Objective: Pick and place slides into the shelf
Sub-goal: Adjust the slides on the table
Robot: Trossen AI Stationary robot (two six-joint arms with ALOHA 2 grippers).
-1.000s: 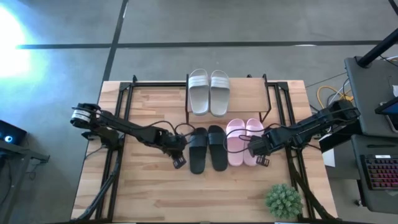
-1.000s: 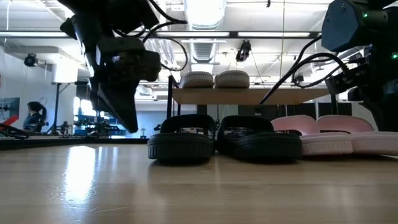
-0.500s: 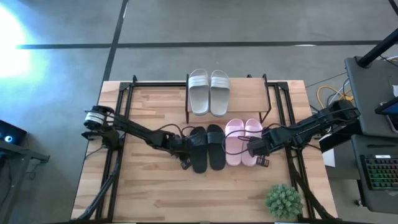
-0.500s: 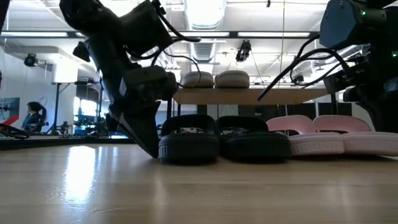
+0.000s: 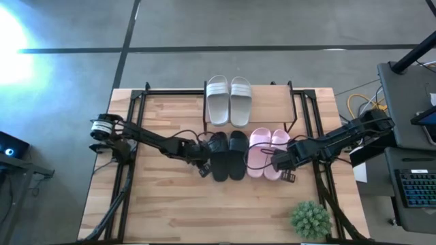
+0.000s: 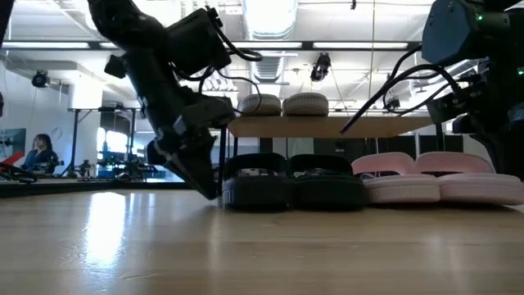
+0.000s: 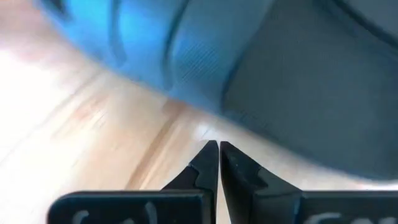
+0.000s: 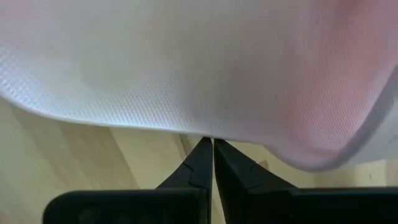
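Pressing shut-fingered against the black pair's [image 5: 228,156] outer flank, left tool [image 5: 202,165] low on the desk [image 5: 163,204]; black slides shoved rightward since a moment ago, now touching the pink pair [image 5: 267,154], nearer the shelf [image 5: 249,109] bearing the grey pair [image 5: 229,100]. Right tool [image 5: 285,173], fingers together, beside pink. Both arms stretched low, inward.

shelf [image 5: 283,95]: one pair [image 5: 229,100] on top | two pairs [image 5: 248,154] side by side before it
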